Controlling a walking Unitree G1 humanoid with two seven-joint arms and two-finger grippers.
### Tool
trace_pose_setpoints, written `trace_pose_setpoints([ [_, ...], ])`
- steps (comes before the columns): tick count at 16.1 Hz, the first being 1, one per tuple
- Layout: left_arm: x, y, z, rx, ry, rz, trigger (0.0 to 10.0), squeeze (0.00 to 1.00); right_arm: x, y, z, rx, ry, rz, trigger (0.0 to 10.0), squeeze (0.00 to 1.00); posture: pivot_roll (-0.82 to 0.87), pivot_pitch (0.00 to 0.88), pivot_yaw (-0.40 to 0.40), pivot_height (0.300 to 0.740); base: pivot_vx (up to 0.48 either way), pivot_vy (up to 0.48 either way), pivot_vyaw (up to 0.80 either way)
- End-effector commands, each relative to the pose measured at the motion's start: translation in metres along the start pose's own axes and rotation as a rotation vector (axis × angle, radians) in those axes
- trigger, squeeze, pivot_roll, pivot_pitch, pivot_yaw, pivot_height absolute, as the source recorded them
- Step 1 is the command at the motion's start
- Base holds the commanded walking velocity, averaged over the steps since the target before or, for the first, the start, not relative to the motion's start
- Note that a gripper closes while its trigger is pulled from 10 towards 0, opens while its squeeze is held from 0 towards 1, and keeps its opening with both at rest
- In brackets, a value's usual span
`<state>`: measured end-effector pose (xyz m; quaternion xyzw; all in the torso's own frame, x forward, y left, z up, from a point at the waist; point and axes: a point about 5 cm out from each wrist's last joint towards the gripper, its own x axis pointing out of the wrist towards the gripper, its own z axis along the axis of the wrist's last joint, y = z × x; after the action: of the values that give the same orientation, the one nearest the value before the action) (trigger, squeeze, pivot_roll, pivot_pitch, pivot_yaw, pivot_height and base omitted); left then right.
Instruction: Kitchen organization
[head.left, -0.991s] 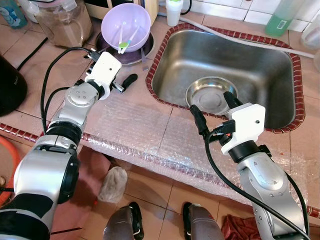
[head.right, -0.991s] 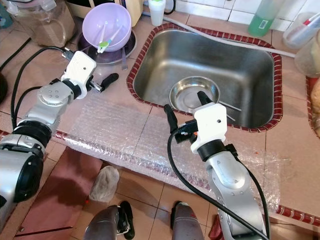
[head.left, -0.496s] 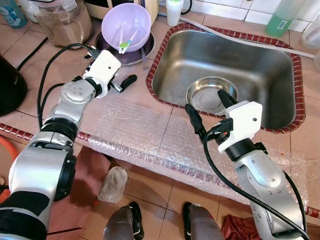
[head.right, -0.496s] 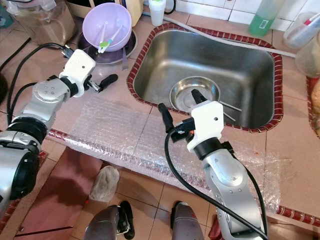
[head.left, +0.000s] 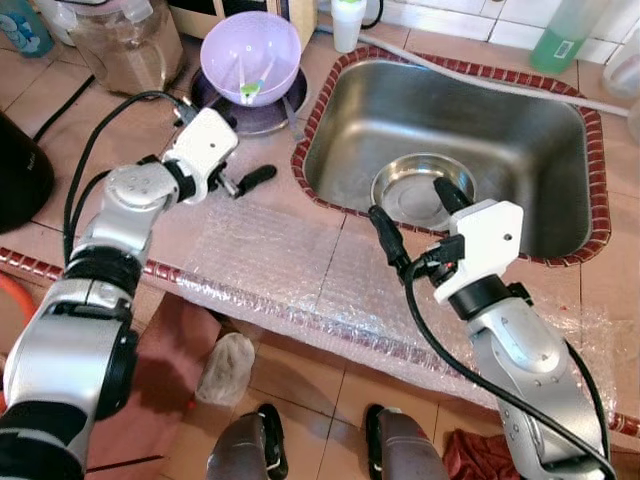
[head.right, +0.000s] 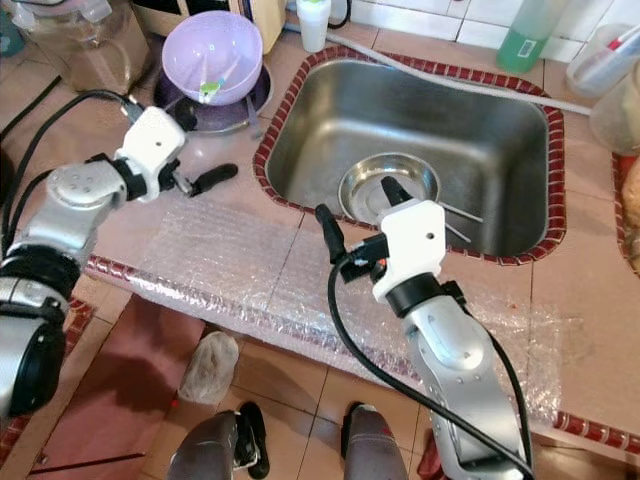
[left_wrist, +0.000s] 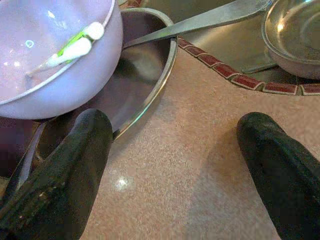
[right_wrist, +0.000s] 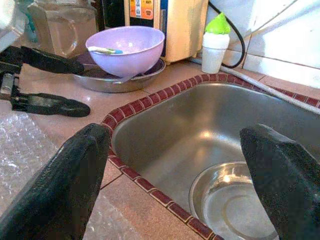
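Your left gripper (left_wrist: 170, 165) is spread and empty over the counter (head.left: 270, 205), aimed past the lilac bowl (head.left: 251, 57) on its steel plate (left_wrist: 145, 85) at eleven o'clock. Your right gripper (right_wrist: 180, 185) gapes above the sink (head.right: 410, 120), ready for the dish (head.right: 385, 188).

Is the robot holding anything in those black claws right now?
No. The left gripper is open over bare counter beside the purple bowl, and the right gripper is open above the sink. Nothing sits between either pair of fingers.

Bright, even light, sharp head views (wrist views blur close up).
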<state>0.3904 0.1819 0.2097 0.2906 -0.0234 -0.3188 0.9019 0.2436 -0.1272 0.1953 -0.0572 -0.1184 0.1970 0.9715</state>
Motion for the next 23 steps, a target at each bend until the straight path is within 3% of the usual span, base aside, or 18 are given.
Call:
trace_pose_setpoints([
  [1, -0.008, -0.002, -0.009, -0.004, 0.037, -0.033, 10.0, 0.00, -0.001, 0.002, -0.001, -0.001, 0.000, 0.011, 10.0, 0.00, -0.22, 0.213, 0.059, 0.740, 0.000, 0.000, 0.00],
  [7, -0.028, 0.000, -0.001, 0.025, 0.029, -0.095, 10.0, 0.00, 0.000, 0.001, -0.004, -0.001, 0.003, 0.010, 10.0, 0.00, -0.20, 0.210, 0.059, 0.740, 0.000, 0.000, 0.00],
  [10, -0.047, -0.007, 0.004, 0.017, 0.034, -0.181, 10.0, 0.00, 0.002, 0.002, -0.005, 0.003, 0.000, 0.016, 10.0, 0.00, -0.18, 0.203, 0.056, 0.740, 0.000, 0.000, 0.00],
  [13, -0.056, -0.012, 0.011, -0.001, 0.015, -0.196, 10.0, 0.00, 0.006, 0.003, -0.007, 0.012, -0.002, 0.039, 10.0, 0.00, -0.16, 0.193, 0.050, 0.740, 0.000, 0.000, 0.00],
  [14, -0.057, -0.007, 0.014, 0.028, -0.011, -0.104, 10.0, 0.00, 0.008, 0.003, -0.007, 0.013, -0.005, 0.042, 10.0, 0.00, -0.16, 0.189, 0.048, 0.740, 0.000, 0.000, 0.00],
  [16, -0.055, 0.000, 0.017, 0.004, -0.064, -0.004, 10.0, 0.00, 0.011, 0.004, -0.007, 0.015, -0.012, 0.048, 10.0, 0.00, -0.15, 0.187, 0.047, 0.740, 0.000, 0.000, 0.00],
  [23, -0.036, -0.003, 0.002, -0.006, -0.023, 0.084, 10.0, 0.00, 0.011, 0.008, 0.000, 0.036, -0.045, 0.080, 10.0, 0.00, -0.17, 0.190, 0.050, 0.740, 0.000, 0.000, 0.00],
])
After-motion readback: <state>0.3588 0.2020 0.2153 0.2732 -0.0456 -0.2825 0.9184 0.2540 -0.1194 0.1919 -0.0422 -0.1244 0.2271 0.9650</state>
